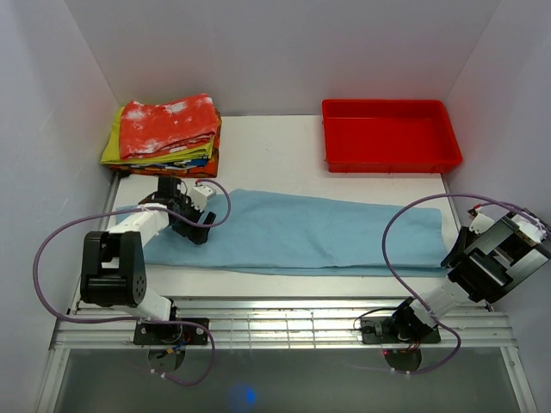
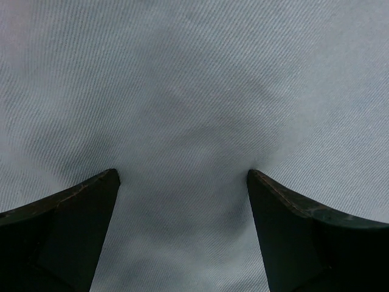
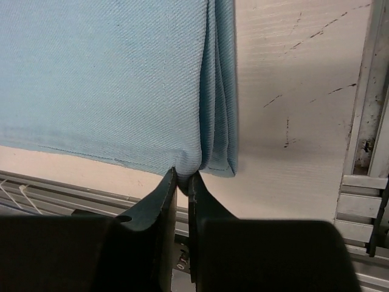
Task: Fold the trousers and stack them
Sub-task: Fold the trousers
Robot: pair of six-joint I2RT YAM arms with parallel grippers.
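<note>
Observe your left gripper [image 2: 183, 174]: spread wide, with the trousers [image 1: 301, 228] lying directly beneath it; your right gripper [image 3: 182, 177] is pressed together, pinching the cloth's folded corner (the rest extends ahead of it).

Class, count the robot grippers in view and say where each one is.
2. The left gripper is open on the left end of the trousers; the right gripper pinches their near right corner.
</note>
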